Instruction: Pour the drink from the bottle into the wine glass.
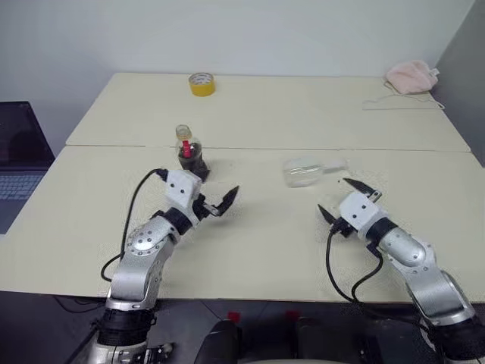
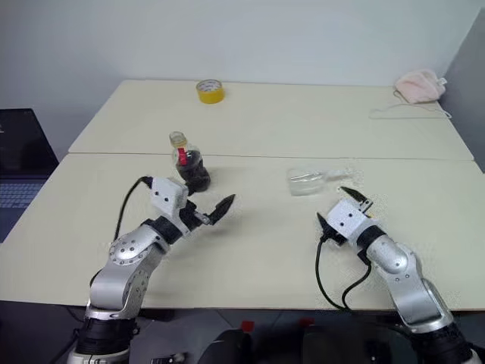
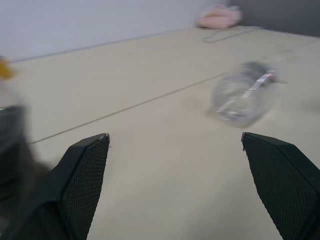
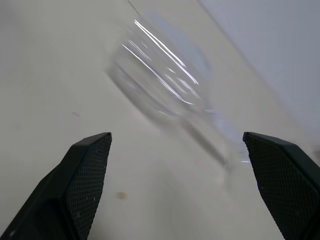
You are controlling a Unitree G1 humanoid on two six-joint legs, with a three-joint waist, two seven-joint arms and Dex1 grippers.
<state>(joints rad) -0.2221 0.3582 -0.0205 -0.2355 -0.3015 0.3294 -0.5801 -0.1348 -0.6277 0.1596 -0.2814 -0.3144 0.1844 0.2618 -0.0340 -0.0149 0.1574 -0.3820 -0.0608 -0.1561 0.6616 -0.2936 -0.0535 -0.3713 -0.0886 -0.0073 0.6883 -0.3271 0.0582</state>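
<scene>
Near the table's (image 1: 91,243) middle seam, the wine glass (image 1: 307,170) lay tipped, fragile and slippery, best taken by its stem, beside the upright bottle (image 1: 189,154), while both the left gripper (image 1: 216,203) and right gripper (image 1: 342,199) gaped wide, empty.

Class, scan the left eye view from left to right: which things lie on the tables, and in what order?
Laptop → bottle, standing → tape roll → wine glass, lying on its side → pink cloth.

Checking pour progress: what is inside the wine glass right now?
Nothing dark shows inside the wine glass, which lies on its side on the table. The drink sits in the upright bottle.
</scene>
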